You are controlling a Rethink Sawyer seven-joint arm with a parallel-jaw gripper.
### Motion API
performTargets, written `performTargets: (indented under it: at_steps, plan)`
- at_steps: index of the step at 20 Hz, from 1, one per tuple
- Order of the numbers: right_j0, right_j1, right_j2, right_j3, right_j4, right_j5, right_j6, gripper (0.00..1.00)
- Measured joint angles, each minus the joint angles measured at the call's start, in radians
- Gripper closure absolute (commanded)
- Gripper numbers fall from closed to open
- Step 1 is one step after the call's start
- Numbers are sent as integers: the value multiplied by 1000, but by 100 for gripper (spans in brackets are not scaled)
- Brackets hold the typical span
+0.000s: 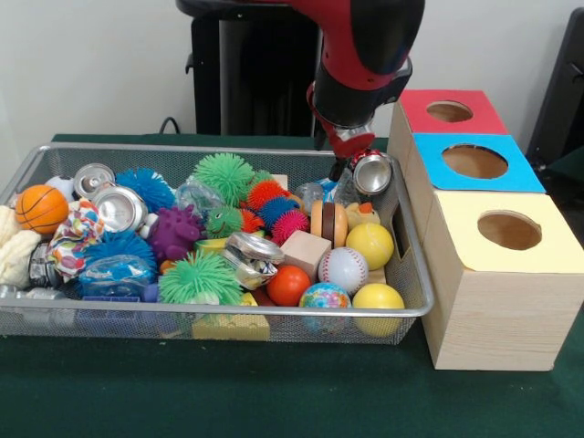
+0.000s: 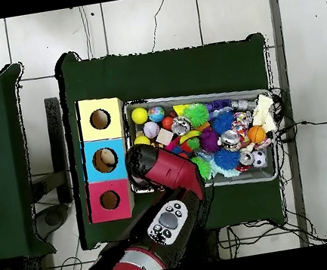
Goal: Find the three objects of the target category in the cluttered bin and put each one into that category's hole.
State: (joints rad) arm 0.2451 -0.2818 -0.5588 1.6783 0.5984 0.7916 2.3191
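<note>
Crushed silver can (image 1: 372, 172) lies beside my open gripper (image 1: 358, 167), at the bin's far right corner, its round end facing the camera across the table; so cans look to me like the target category, though that is my reading only; the gripper sits just above the toys, beside the rim of the bin (image 1: 415, 278) nearest the boxes; the hole (image 1: 449, 111) in the red-topped box lies to the picture's right of the can and slightly farther back, close by, with only the bin's end wall and the box's pale side between them; my move once I hold the can, as I judge it, is a lift clear of the rim, then a short carry sideways until the can hangs over that red opening, not the blue-topped box (image 1: 474, 161) next to it nor the yellow-topped box (image 1: 507, 230) nearest the camera; two more silver cans (image 1: 108, 196) lie at the bin's other end, near an orange basketball toy (image 1: 41, 208); from overhead the arm (image 2: 166, 170) covers the gripper, so I trust the front view alone.
</note>
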Motion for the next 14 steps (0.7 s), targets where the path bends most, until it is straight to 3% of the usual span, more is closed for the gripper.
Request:
performTargets:
  at_steps: [8,11,14]
  plan:
    - [-63,-112,51,70,-140,-297,0,0]
    - [-77,-131,56,73,-179,-367,0,0]
    - [-76,-135,56,72,-195,-374,0,0]
